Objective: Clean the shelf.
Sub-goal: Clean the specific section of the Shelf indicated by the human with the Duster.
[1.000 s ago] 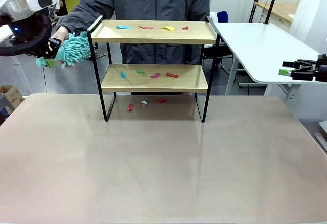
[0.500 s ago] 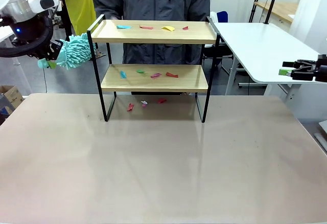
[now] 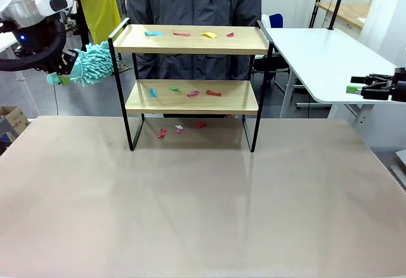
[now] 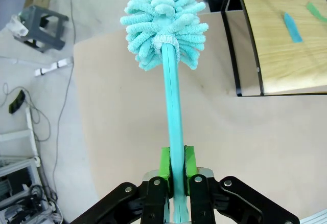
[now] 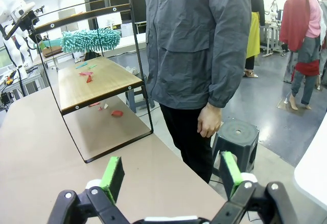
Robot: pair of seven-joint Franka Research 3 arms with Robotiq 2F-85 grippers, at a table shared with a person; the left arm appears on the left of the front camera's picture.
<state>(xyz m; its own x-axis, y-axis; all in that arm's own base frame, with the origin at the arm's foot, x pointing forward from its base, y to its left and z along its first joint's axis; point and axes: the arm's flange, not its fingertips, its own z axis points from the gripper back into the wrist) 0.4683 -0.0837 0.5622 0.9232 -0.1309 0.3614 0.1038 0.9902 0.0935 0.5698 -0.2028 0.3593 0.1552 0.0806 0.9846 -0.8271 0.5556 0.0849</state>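
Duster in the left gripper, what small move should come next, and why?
Probably lift the duster slightly and carry it right, over the left rail of the shelf onto its top board. The left gripper is shut on its handle, the head hangs just outside that rail, and coloured scraps lie on the board.

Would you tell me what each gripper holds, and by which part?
The left gripper holds the teal duster by the bare end of its handle, far from the fluffy head. The right gripper is open and holds nothing.
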